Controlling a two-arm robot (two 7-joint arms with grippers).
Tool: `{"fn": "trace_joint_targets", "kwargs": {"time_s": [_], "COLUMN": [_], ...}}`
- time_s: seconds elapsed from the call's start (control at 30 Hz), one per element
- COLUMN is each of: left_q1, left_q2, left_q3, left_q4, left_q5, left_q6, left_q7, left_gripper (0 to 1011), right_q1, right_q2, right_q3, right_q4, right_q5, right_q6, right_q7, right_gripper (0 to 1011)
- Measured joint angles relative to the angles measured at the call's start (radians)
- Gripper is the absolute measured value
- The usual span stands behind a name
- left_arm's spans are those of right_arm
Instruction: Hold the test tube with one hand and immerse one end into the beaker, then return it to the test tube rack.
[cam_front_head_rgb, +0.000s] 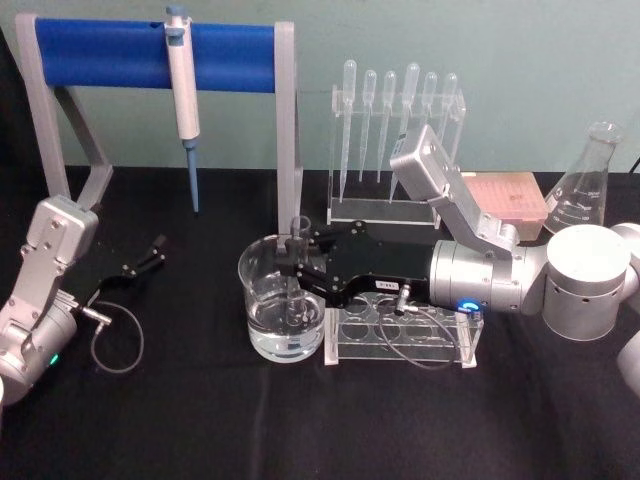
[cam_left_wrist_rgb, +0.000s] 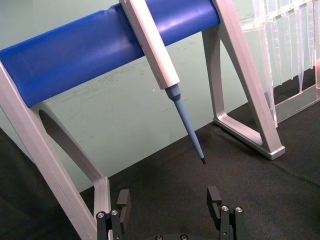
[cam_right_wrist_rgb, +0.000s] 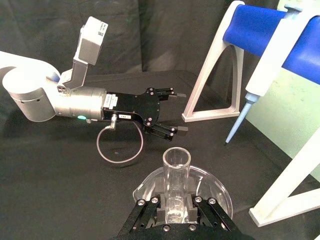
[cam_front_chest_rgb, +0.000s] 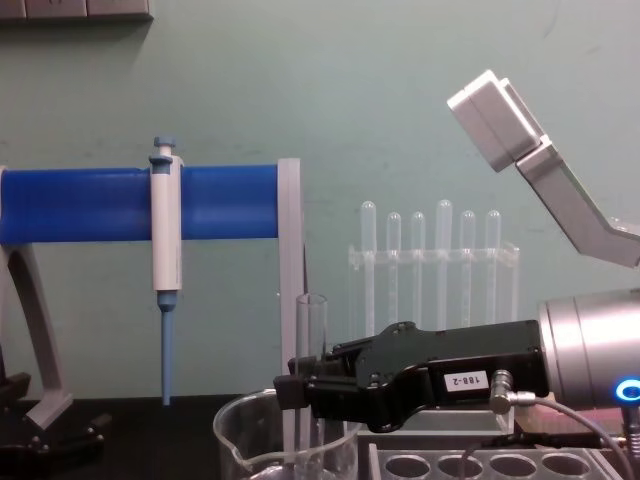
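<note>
Right tool (cam_front_head_rgb: 295, 262) is clamped on the test tube (cam_front_chest_rgb: 312, 335) at mid-height and holds it upright. The tube's lower end stands inside the beaker (cam_front_head_rgb: 262, 335), which contains clear liquid, and its open top rises above the beaker's rim. The test tube rack (cam_front_head_rgb: 455, 345) sits just beside the beaker, under the right arm. Left tool (cam_front_head_rgb: 152, 254), jaws spread and empty, is well apart from the beaker, over the desk (cam_front_head_rgb: 200, 420).

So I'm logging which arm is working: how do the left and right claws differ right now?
The right claw is shut on the test tube, holding it upright in the beaker; the left claw is open and empty. The right claw works at centre, the left claw sits far left. Both are black.
</note>
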Motion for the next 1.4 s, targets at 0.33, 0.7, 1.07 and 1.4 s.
{"fn": "trace_joint_targets", "kwargs": {"time_s": [0.33,0.7,1.07,1.4], "left_q1": [0.000,0.000,0.000,0.000], "left_q2": [0.000,0.000,0.000,0.000], "left_q3": [0.000,0.000,0.000,0.000], "left_q4": [0.000,0.000,0.000,0.000], "left_q5": [0.000,0.000,0.000,0.000], "left_q6": [0.000,0.000,0.000,0.000], "left_q7": [0.000,0.000,0.000,0.000], "left_gripper": [1000,1000,1000,1000], "right_q1": [0.005,0.023,0.050,0.056], "right_q2": [-0.005,0.003,0.050,0.114], "right_q3": [0.001,0.016,0.041,0.091], "right_q4": [0.000,-0.047,-0.143,-0.224], "right_q5": [0.001,0.012,0.051,0.125], "right_q6": [0.001,0.021,0.092,0.121], "right_q7": [0.003,0.003,-0.004,-0.016], "right_gripper": [224,224,224,224]}}
